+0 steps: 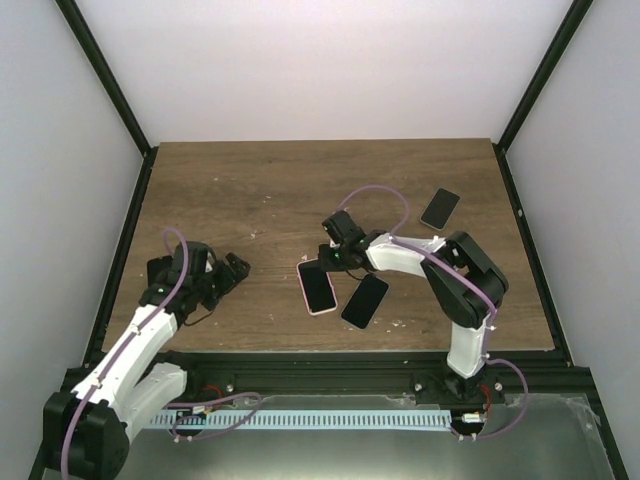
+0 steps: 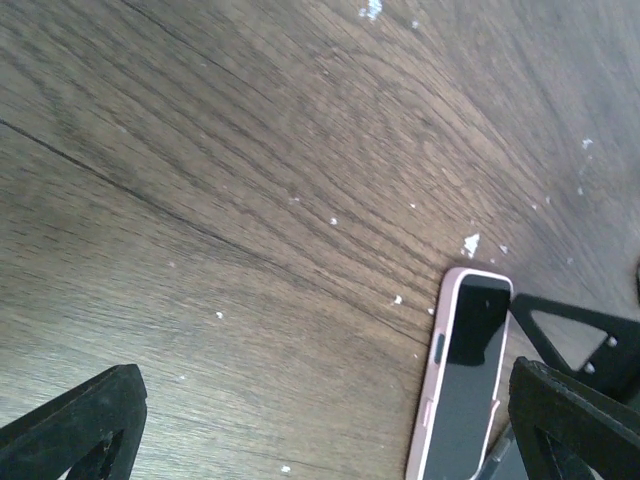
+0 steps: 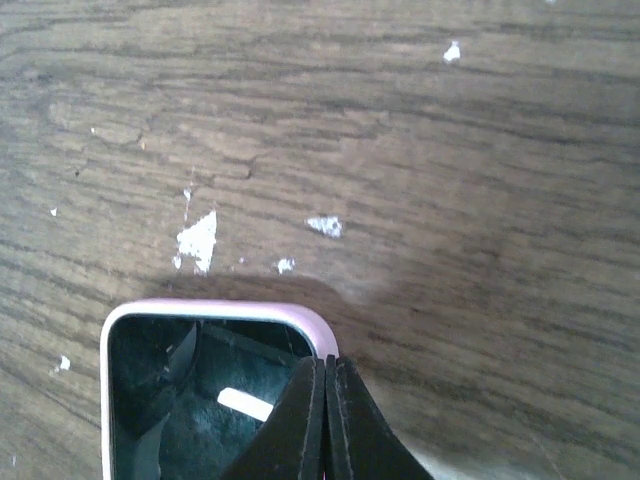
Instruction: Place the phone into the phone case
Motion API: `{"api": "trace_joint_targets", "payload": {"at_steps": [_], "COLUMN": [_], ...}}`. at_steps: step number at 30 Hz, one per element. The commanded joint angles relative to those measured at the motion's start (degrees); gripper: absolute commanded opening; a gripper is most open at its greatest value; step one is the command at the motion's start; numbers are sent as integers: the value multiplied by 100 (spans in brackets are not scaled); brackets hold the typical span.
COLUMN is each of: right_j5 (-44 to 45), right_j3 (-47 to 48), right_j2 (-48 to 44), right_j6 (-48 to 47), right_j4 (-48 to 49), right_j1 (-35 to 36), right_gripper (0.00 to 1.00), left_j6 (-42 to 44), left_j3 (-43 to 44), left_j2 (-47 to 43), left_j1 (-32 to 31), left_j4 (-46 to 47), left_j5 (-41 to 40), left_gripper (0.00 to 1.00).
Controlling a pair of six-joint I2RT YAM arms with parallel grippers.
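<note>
A pink phone case lies flat at the table's middle with a dark, glossy phone screen inside its rim. My right gripper is shut, its tips pressed together on the case's far corner. In the right wrist view the screen reflects the arm. My left gripper is open and empty, left of the case and apart from it. In the left wrist view the case and its screen lie just inside my right-hand finger.
A second black phone-shaped slab lies right beside the pink case, angled. A third black slab lies at the back right. The wooden tabletop carries white paint flecks. Black frame posts stand at the back corners.
</note>
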Motion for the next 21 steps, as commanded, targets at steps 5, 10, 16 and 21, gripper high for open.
{"api": "trace_joint_targets", "payload": {"at_steps": [5,10,16,21], "right_j5": [144,-103,-322,77], "right_j3": [221,305,340,377], "right_j2": [-602,-972,-1260,-1444], "right_j6": [-145,-241,-365,-294], "right_j4": [-392,-390,-542,-536], "right_j1": [-148,-767,-1629,-2574], "right_gripper": [3,21,67,100], "left_j6": [-257,-348,-493,-215], "left_j3": [374,608,1059,1714], "left_j2": [273,358,874,1482], "left_j1": [551,1273,1860,2265], "left_j4": [-514,-468,-554,-689], "left_j5": [-820,-1714,-2710,-2464], "left_gripper": [100,96,98,100]}}
